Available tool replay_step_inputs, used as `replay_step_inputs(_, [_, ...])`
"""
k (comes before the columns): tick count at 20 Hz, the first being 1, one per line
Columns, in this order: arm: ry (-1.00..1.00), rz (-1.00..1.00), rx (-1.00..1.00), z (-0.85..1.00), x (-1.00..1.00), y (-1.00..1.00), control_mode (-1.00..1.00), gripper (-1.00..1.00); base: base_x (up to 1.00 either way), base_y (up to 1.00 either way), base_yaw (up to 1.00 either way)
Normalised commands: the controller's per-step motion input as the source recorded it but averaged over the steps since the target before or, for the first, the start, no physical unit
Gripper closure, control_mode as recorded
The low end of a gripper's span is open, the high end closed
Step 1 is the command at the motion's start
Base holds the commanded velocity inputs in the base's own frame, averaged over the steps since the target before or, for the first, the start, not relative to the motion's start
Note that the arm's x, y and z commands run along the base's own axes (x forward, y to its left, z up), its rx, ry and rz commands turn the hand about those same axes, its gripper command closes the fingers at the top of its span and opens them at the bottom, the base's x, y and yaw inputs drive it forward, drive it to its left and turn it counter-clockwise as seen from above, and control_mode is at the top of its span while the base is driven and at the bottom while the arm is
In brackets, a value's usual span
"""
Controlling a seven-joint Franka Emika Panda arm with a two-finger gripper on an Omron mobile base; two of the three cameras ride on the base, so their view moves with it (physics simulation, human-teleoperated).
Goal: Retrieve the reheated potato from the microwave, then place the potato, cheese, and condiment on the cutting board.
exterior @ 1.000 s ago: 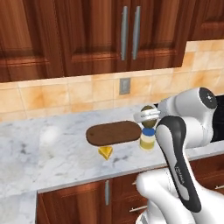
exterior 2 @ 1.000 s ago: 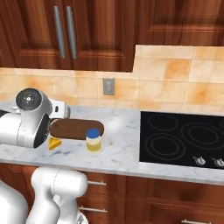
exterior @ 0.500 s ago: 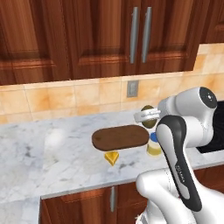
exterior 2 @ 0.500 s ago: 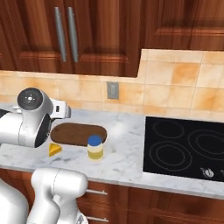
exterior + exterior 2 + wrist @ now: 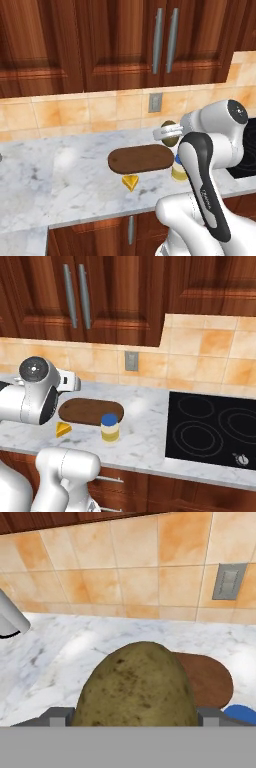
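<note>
My gripper (image 5: 167, 133) is shut on the olive-brown potato (image 5: 171, 132), held in the air short of the cutting board (image 5: 141, 158). In the hand view the potato (image 5: 135, 687) sits between the fingertips (image 5: 56, 715), with the dark board (image 5: 212, 682) behind it. The yellow cheese wedge (image 5: 131, 182) lies on the marble just in front of the board. The condiment bottle (image 5: 110, 428) stands off the board's right front corner; my arm partly hides it in the left base view. The microwave is out of view.
A black cooktop (image 5: 215, 431) is set into the counter to the right. A wall outlet (image 5: 155, 102) sits on the tiled backsplash behind the board, under dark wood cabinets (image 5: 125, 45). Bare marble counter (image 5: 55, 175) stretches to the left.
The whole picture has slid slightly as the base drove; board, cheese and bottle keep their places on the counter. The gripper still holds the potato in the air, short of the board.
</note>
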Motion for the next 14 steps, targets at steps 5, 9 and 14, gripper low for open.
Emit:
replay_step_inputs(5, [0.00, 0.00, 0.00, 0.00, 0.00, 0.00, 1.00, 1.00, 0.47, 0.10, 0.03])
replay_step_inputs(9, [0.00, 0.00, 0.00, 0.00, 0.00, 0.00, 1.00, 1.00, 0.00, 0.00, 0.00])
replay_step_inputs(14, [0.00, 0.00, 0.00, 0.00, 0.00, 0.00, 1.00, 1.00, 0.00, 0.00, 0.00])
